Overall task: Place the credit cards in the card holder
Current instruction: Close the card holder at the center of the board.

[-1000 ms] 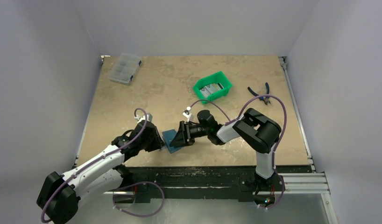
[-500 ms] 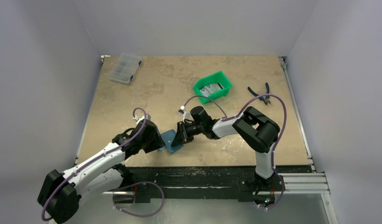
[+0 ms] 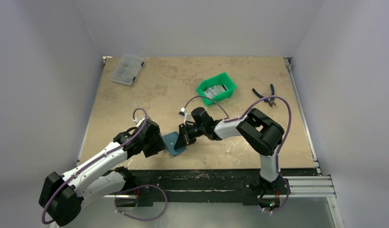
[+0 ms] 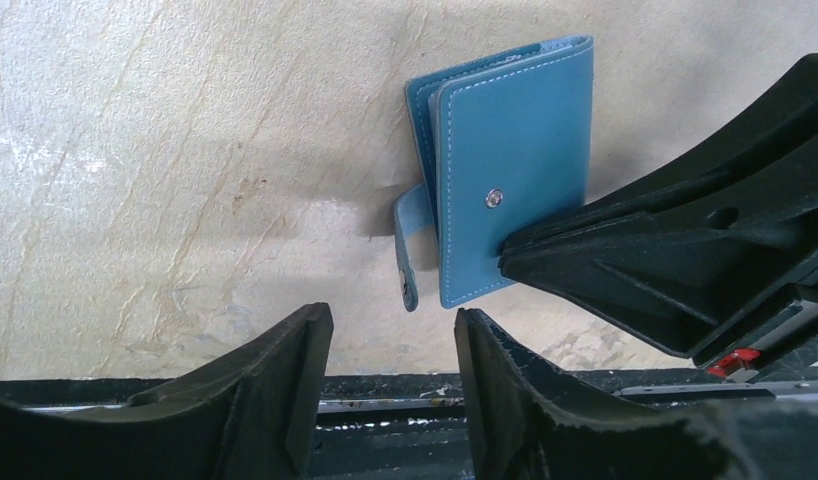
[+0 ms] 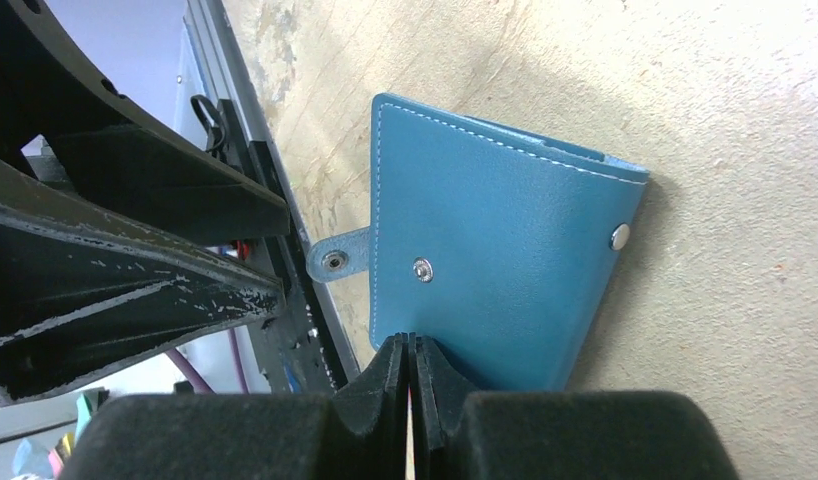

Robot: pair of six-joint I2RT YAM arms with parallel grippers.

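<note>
At the near edge of the bench, my right claw presses its shut tips on one cover of the teal-blue stitched folding card holder, while my left claw gapes empty beside it; I recommend peeling that cover back slowly to expose the pockets.

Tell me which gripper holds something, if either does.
The right gripper holds nothing, its shut tips pressing on the card holder; the left gripper holds nothing.

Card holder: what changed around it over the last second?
The right gripper came down and shut its jaws, their tips pressing on the card holder. The left gripper opened its jaws and eased back slightly, now clear of it. The card holder barely shifted. The green bin, pliers and clear box stayed put.
</note>
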